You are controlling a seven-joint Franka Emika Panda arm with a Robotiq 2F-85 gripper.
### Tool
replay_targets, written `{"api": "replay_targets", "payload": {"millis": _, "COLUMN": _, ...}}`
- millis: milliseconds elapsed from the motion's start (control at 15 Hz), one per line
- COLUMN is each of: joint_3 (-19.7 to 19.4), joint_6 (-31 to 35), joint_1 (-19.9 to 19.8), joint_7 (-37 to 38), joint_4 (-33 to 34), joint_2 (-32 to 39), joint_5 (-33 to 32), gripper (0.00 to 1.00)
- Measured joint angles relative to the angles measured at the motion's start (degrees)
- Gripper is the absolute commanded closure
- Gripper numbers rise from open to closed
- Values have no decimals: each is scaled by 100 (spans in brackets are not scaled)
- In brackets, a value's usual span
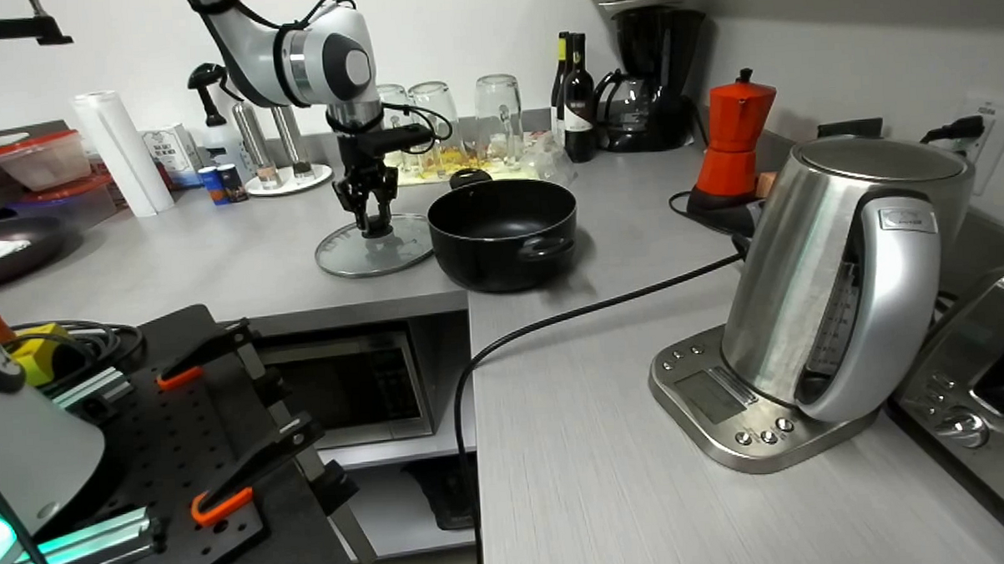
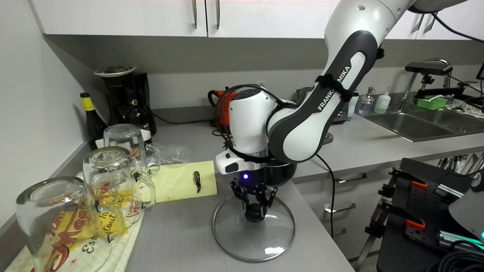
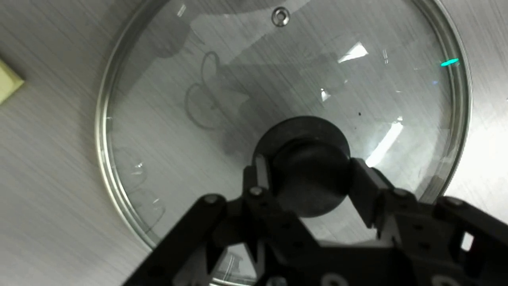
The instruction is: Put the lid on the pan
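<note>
The lid is round clear glass with a metal rim and a black knob; it shows in both exterior views (image 1: 367,255) (image 2: 252,238) and fills the wrist view (image 3: 186,159). It sits level at the counter surface; I cannot tell whether it is slightly raised. My gripper (image 1: 375,221) points straight down over the lid's centre. In the wrist view, its fingers (image 3: 306,169) press the knob from both sides. The black pan (image 1: 497,261) stands uncovered right beside the lid in an exterior view; in an exterior view it is mostly hidden behind the arm (image 2: 281,174).
Glass mugs (image 2: 109,177) stand upside down on a cloth near a yellow pad (image 2: 177,183). A steel kettle (image 1: 802,280), red moka pot (image 1: 731,132) and black cable (image 1: 570,317) are also on the counter. The counter's front edge (image 1: 361,308) is close to the lid.
</note>
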Motion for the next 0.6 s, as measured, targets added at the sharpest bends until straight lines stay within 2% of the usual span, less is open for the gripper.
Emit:
{"api": "replay_targets", "payload": {"millis": 267, "joint_3": 4, "joint_6": 14, "joint_1": 64, "joint_7": 222, "joint_4": -22, "joint_2": -92, "joint_5": -107, "gripper": 74}}
{"api": "replay_targets", "payload": {"millis": 600, "joint_3": 9, "joint_6": 2, "joint_1": 260, "joint_7": 685, "joint_4": -213, "joint_2": -606, "joint_5": -433, "gripper": 74}}
